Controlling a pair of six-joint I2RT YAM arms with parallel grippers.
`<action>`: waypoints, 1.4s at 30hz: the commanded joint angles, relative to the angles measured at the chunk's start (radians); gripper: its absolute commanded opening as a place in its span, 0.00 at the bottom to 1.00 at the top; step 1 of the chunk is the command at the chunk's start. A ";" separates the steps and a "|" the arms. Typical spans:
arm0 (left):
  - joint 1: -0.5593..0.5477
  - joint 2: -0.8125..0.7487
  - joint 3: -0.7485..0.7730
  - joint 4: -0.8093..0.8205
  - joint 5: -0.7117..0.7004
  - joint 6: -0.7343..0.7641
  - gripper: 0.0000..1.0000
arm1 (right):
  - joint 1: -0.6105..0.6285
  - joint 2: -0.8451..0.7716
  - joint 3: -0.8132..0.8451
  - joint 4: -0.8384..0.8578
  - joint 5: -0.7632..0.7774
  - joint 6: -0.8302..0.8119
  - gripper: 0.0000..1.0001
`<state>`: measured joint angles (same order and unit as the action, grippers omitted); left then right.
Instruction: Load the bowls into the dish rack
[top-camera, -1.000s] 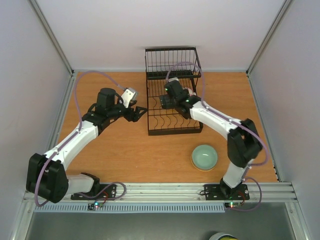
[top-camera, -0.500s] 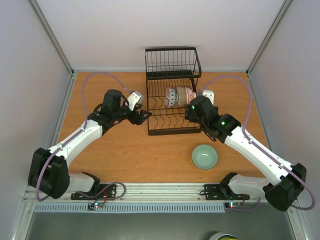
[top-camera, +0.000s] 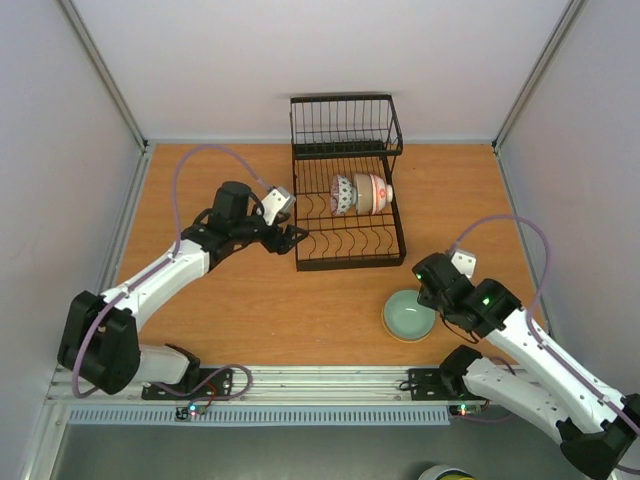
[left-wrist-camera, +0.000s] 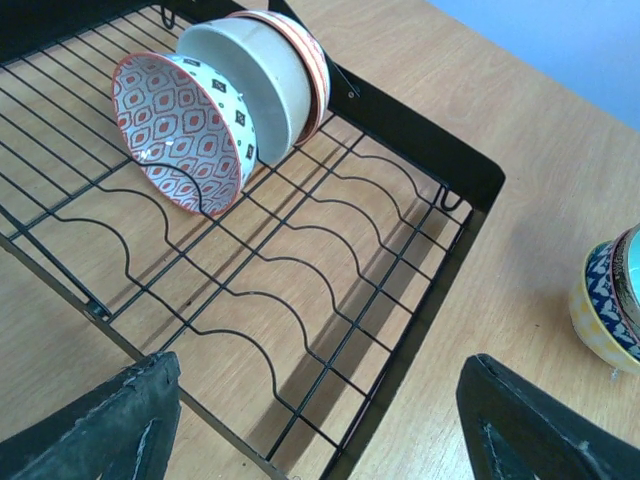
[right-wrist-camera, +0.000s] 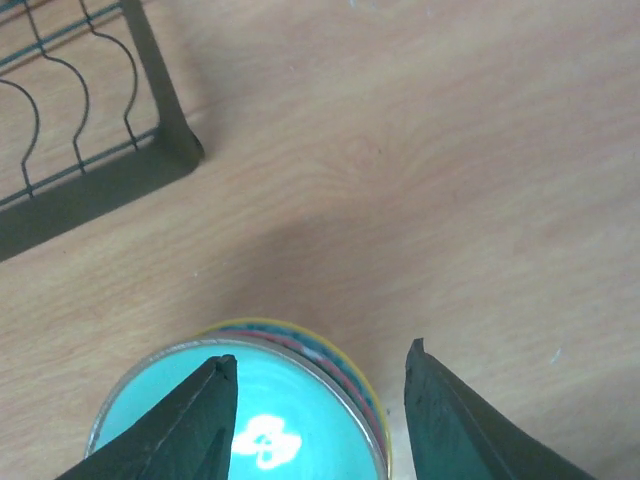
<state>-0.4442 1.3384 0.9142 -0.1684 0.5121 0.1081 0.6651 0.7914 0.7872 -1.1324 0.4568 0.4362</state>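
The teal bowl (right-wrist-camera: 240, 425) is found near the worktop's (top-camera: 250, 310) near-right corner, under the right gripper (right-wrist-camera: 318, 372), spread wide and empty. Its rim should be pinched squarely, 1 finger inside, 1 outside.

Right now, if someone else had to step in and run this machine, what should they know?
Left fingers: open, empty, hovering at the dish rack's left side.
Right fingers: open, empty, poised over the teal bowl's rim; contact cannot be told.
Done: the red-patterned bowl and the white bowl stand on edge, side by side, in the rack.
Left: the teal bowl sits nested on top of a stack of bowls on the table near the rack's front right corner. It likely needs grasping and racking next.
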 joint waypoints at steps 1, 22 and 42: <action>-0.010 0.031 0.020 0.025 0.006 0.016 0.76 | 0.005 -0.026 -0.052 -0.058 -0.062 0.105 0.44; -0.019 0.056 0.025 0.027 -0.001 0.021 0.76 | 0.043 -0.050 -0.153 -0.057 -0.102 0.169 0.08; -0.024 0.028 0.022 0.013 0.001 0.023 0.76 | 0.111 -0.137 0.060 -0.138 -0.039 0.085 0.01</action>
<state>-0.4618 1.3899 0.9146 -0.1749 0.5117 0.1139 0.7681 0.6842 0.7799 -1.2846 0.3710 0.5644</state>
